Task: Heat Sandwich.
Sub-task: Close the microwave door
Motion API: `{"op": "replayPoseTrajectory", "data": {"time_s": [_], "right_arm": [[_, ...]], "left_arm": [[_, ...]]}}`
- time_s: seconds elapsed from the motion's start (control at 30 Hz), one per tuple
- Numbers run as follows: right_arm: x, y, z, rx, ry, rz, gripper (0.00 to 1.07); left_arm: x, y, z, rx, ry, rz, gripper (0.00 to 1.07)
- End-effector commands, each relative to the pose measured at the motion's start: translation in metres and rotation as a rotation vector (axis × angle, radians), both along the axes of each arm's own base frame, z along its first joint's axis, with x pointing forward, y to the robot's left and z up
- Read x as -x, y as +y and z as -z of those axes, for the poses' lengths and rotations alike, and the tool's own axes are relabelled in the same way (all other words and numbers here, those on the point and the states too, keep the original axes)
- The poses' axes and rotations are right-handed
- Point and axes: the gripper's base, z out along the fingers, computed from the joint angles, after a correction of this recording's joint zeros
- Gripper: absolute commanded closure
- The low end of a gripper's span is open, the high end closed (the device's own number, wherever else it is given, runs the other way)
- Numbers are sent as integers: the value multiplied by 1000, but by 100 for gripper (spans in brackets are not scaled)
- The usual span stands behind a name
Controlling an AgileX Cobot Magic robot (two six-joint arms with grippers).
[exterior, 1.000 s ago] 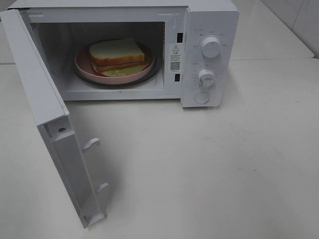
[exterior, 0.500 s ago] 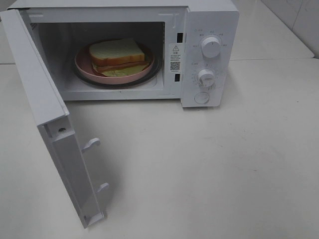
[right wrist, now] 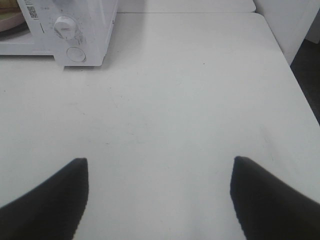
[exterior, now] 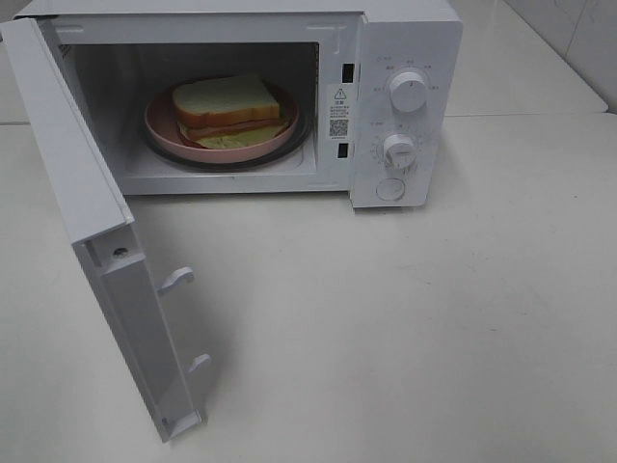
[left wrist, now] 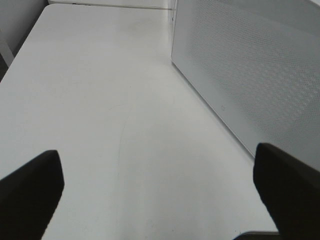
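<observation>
The sandwich (exterior: 227,104) lies on a round pink plate (exterior: 164,130) inside the white microwave (exterior: 405,29), whose door (exterior: 92,222) is swung wide open toward the front left. Neither arm shows in the exterior high view. In the left wrist view my left gripper (left wrist: 157,185) is open over bare table, its dark fingers (left wrist: 30,192) far apart, beside the outer face of the open microwave door (left wrist: 250,70). In the right wrist view my right gripper (right wrist: 160,192) is open and empty, well back from the microwave's control panel (right wrist: 75,30).
Two knobs (exterior: 409,90) and a round button (exterior: 390,189) sit on the microwave's right panel. The white table (exterior: 405,328) stretches in front and to the right. In the right wrist view the table's edge (right wrist: 300,75) drops off to a dark floor.
</observation>
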Motion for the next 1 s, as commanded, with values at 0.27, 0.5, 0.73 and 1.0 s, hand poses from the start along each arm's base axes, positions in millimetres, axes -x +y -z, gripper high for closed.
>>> {"op": "replayPoseTrajectory", "data": {"time_s": [0.27,0.5,0.73,1.0], "right_arm": [[3,0,0,-1,-40,1,32],[3,0,0,-1,-40,1,32],[3,0,0,-1,-40,1,32],[3,0,0,-1,-40,1,32]], "left_arm": [[2,-1,0,3,-27,1,9],[2,-1,0,3,-27,1,9],[2,-1,0,3,-27,1,9],[2,-1,0,3,-27,1,9]]}}
